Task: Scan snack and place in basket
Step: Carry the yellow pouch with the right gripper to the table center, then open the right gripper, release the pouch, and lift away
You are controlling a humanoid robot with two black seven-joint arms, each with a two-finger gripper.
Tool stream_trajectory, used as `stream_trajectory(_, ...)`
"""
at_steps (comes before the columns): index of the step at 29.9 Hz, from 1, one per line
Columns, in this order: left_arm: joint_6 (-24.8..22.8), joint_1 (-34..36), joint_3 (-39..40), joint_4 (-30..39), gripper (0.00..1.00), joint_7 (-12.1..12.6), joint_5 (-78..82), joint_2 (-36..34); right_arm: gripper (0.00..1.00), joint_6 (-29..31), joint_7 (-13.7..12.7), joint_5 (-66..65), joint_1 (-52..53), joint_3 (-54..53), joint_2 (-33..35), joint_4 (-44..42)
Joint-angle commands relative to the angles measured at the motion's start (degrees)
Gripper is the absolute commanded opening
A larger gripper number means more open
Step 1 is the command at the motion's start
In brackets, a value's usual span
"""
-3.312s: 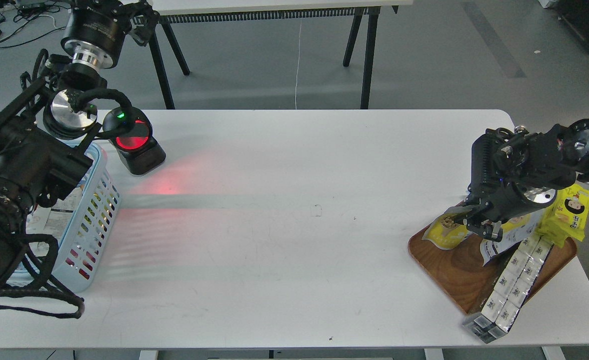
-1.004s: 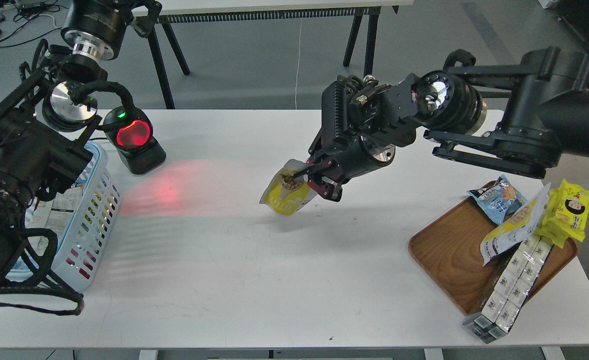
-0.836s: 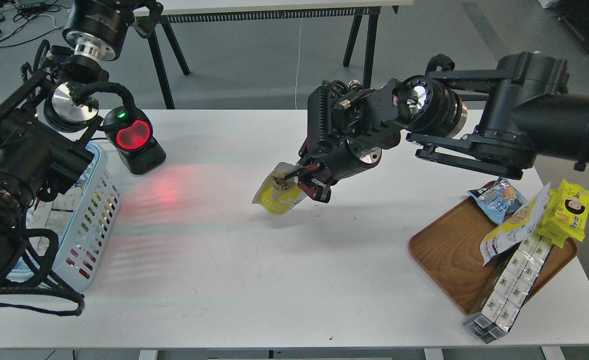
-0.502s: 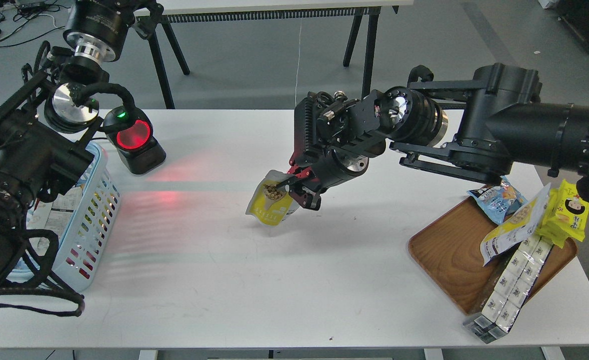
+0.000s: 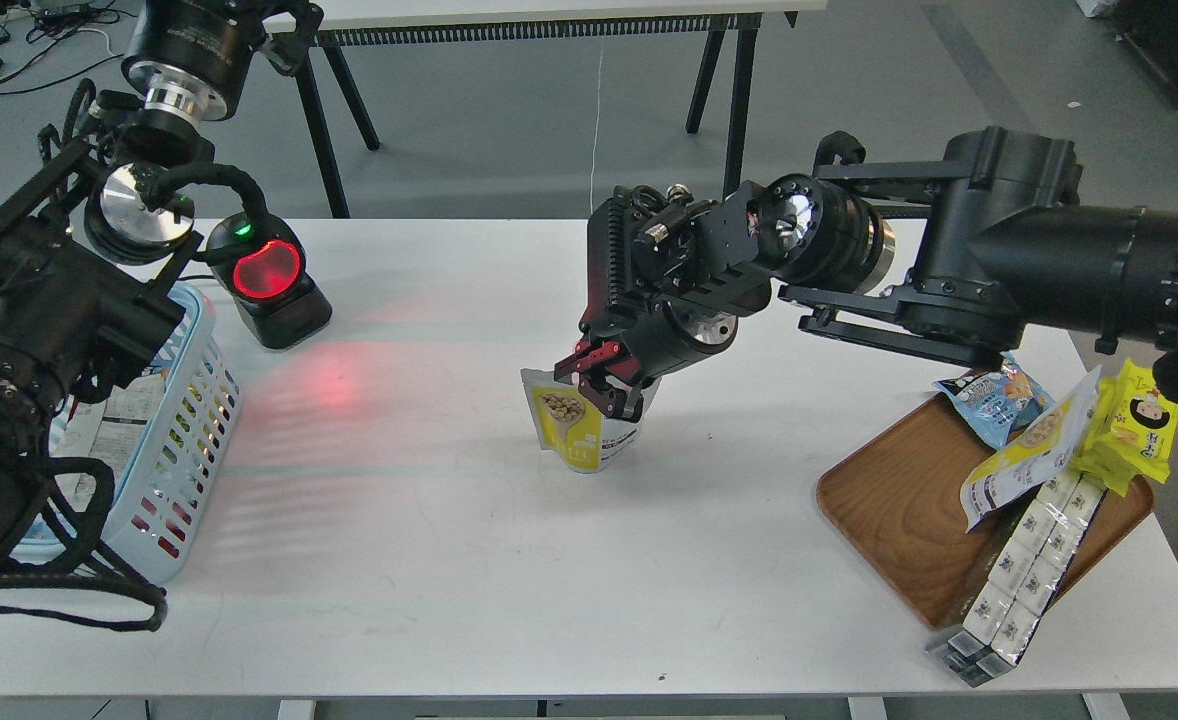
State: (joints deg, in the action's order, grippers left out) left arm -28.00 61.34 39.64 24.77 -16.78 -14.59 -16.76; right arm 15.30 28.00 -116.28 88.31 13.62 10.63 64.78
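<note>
Head view: right pincer [image 5: 604, 385] closed on snack [image 5: 577, 430]

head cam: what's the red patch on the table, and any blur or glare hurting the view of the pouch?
Head view: the red patch is light cast by the scanner onto the white table, banded. The snack under the right gripper is sharp, with a soft shadow to its right; no glare on it. The left gripper is dark, top edge.

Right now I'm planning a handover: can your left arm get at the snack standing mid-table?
Probably, with a long reach. The snack stands upright mid-table under the right gripper, whose jaws are closed on it. The left arm sits folded over the basket; the scanner and bare table lie between.
</note>
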Motion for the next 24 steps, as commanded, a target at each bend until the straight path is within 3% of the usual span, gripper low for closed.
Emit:
stream_trajectory(1,0.0,0.01,0.0,0.01,1.0,-0.01,0.0,-0.03,0.03,0.0,0.0,0.0,0.28,0.0,0.0,0.0)
stream_trajectory(5,0.0,0.01,0.0,0.01,1.0,-0.01,0.0,-0.03,0.06,0.0,0.0,0.0,0.46,-0.17,0.09,0.0)
stream_trajectory(8,0.0,0.01,0.0,0.01,1.0,-0.01,0.0,-0.03,0.17,0.0,0.0,0.18,0.55,-0.79,0.7,0.26)
stream_trajectory(11,0.0,0.1,0.0,0.01,1.0,0.08,0.0,-0.03,0.19,0.0,0.0,0.18,0.64,-0.88,1.93,0.61)
stream_trajectory(18,0.0,-0.16,-0.09,0.01,1.0,0.69,0.0,-0.38,0.52,-0.09,0.0,3.86,0.2,-8.24,13.25,8.77)
stream_trajectory(23,0.0,-0.34,0.0,0.1,1.0,0.69,0.0,-0.99,0.97,0.17,0.0,8.52,-1.3,-11.51,23.54,13.89)
stream_trajectory(24,0.0,-0.17,-0.09,0.19,1.0,0.69,0.0,-1.17,0.98,0.0,0.0,9.31,-1.38,-11.95,24.86,13.89)
